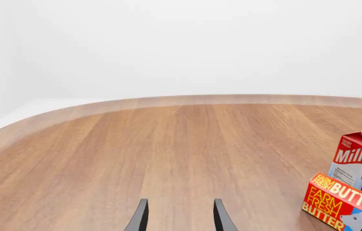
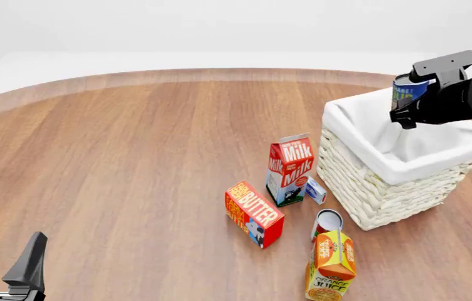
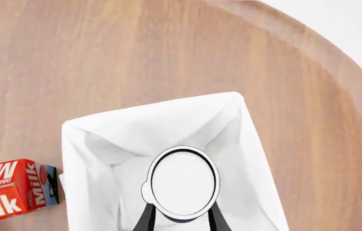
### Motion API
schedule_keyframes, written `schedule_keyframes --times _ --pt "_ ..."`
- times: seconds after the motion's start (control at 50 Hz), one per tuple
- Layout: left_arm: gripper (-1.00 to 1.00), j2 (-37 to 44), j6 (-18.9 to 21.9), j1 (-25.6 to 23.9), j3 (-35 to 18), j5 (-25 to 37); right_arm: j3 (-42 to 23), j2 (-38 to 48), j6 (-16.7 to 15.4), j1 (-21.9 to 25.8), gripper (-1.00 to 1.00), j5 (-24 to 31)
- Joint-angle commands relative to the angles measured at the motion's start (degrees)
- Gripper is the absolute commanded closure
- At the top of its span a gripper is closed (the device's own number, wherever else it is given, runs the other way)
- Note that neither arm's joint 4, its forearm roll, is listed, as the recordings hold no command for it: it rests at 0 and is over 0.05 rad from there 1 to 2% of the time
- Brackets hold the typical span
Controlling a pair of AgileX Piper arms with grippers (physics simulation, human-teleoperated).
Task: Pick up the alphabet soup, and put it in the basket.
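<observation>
- White cloth lines the basket (image 2: pixel 386 164), which stands on the right part of the wooden table (image 2: pixel 135 157); my right gripper (image 2: pixel 409 100) hangs directly above its open mouth.
- My right gripper's fingers are clamped on the alphabet soup (image 2: pixel 410 91). The can is held in the air over the basket, clear of the liner. In the right wrist view its silvery-white flat end (image 3: pixel 182 182) faces the camera, with the basket's white interior (image 3: pixel 104 144) behind it.
- My left gripper (image 2: pixel 5 260) is at the near left edge of the table, fingers apart, nothing between them; the left wrist view shows bare wood past the fingertips (image 1: pixel 141 215).
- A milk carton (image 2: pixel 290 168) stands upright just left of the basket. A small box (image 2: pixel 316 190) lies between the two; contact cannot be judged.
- A butter box (image 2: pixel 253 213) lies nearer to me than the milk carton.
- An orange juice carton (image 2: pixel 330 266) stands near the front edge, with a small can (image 2: pixel 326 222) just behind it.
</observation>
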Motion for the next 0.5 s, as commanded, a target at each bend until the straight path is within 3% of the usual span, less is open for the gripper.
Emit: schedule_keyframes --times 0.02,0.5 --pt "-1.0 0.0 0.0 0.0 0.0 0.0 0.8 1.8 0.5 -1.0 1.0 -1.3" --pt "-1.0 0.0 0.0 0.0 0.0 0.0 1.6 6.0 0.3 0.2 1.0 -1.9"
